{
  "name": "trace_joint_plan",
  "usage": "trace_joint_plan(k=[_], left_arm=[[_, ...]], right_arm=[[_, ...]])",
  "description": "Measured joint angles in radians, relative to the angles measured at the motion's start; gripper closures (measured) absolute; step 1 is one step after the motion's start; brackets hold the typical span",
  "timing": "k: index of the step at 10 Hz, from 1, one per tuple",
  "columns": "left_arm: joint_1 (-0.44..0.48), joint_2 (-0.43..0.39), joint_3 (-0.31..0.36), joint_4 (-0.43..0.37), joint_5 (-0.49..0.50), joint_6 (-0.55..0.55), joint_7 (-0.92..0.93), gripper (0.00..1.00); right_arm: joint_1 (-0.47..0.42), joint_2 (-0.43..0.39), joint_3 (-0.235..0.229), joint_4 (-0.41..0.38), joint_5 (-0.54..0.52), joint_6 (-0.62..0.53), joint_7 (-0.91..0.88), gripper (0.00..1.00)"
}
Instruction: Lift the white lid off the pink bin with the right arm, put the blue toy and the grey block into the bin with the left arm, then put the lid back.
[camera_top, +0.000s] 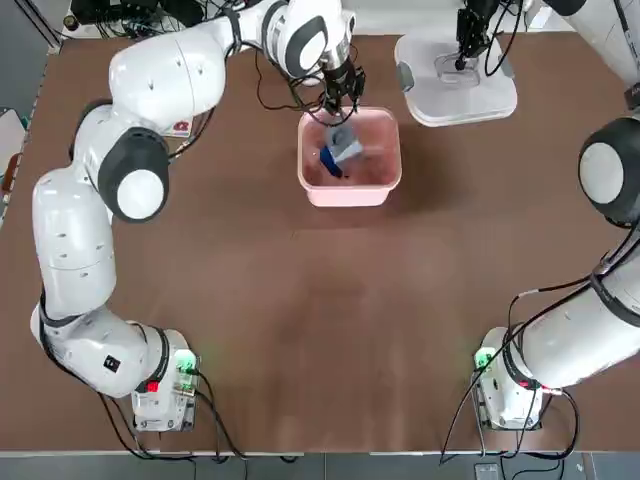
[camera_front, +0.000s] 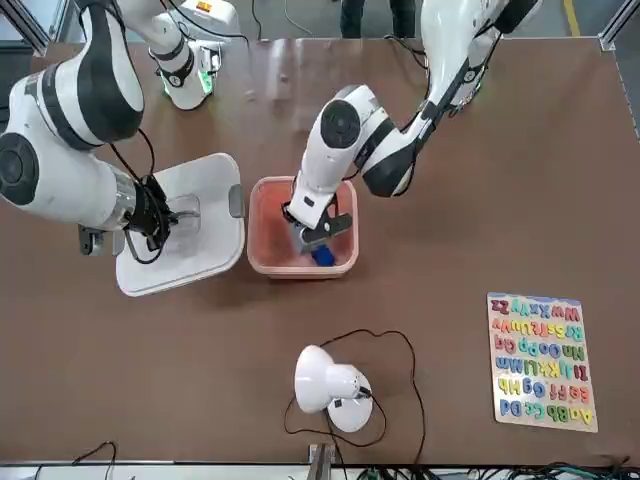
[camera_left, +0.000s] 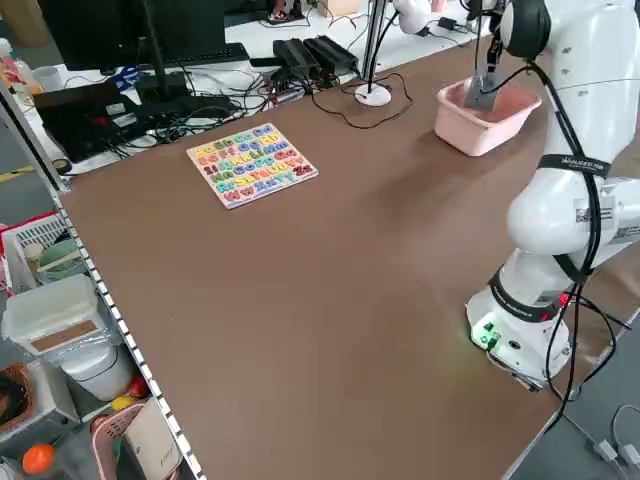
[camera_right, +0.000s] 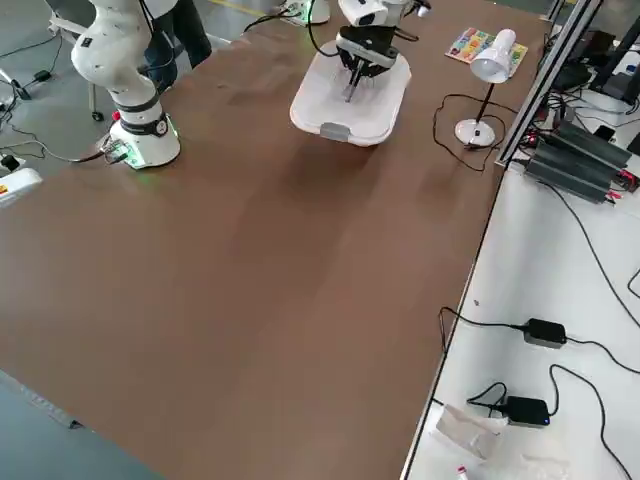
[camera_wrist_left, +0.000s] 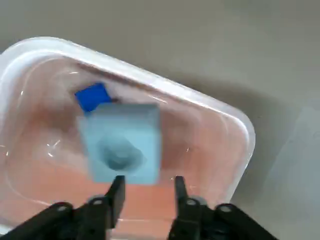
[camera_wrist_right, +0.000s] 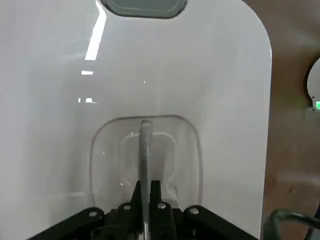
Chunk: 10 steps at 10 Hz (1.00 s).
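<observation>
Hovering: left pincer (camera_wrist_left: 146, 186) released over grey block (camera_wrist_left: 124, 144) | right pincer (camera_wrist_right: 145, 190) clenched on white lid (camera_wrist_right: 210, 75)

Brown table (camera_top: 300, 300): pink bin (camera_top: 350, 187), white lid (camera_top: 470, 100), lamp (camera_front: 330, 385), alphabet puzzle (camera_front: 540, 362).

Above the brown bench (camera_right: 250, 260), the white lid (camera_right: 350, 100) hangs at twelve o'clock, the right end effector (camera_right: 350, 90) pinching its centre handle; a white lamp (camera_right: 492, 58) stands at one o'clock.
</observation>
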<state>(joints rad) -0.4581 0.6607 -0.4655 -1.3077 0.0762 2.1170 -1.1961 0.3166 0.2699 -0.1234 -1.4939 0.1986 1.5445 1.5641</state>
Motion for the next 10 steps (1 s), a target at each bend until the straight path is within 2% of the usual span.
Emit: trace_joint_plan(k=[2, 4, 5, 7, 10], left_arm=[[0.001, -0.015, 0.023, 0.019, 0.016, -0.004, -0.014, 0.19], [0.01, -0.082, 0.123, 0.033, 0.083, -0.09, -0.022, 0.07], [0.049, -0.13, 0.168, 0.035, 0.099, -0.143, -0.007, 0.0], [0.185, -0.202, 0.18, 0.033, 0.1, -0.241, 0.119, 0.0], [0.309, -0.266, 0.179, 0.029, 0.073, -0.383, 0.298, 0.0]], right_arm=[[0.0, 0.0, 0.001, 0.0, 0.0, 0.0, 0.0, 0.93], [0.003, 0.0, 0.006, 0.0, 0.0, 0.0, 0.018, 0.93], [0.008, 0.0, 0.011, 0.0, 0.0, 0.0, 0.044, 0.93], [0.039, 0.0, 0.015, 0.003, 0.0, 0.004, 0.112, 0.93], [0.128, 0.002, 0.019, 0.01, 0.0, 0.02, 0.223, 0.93]])
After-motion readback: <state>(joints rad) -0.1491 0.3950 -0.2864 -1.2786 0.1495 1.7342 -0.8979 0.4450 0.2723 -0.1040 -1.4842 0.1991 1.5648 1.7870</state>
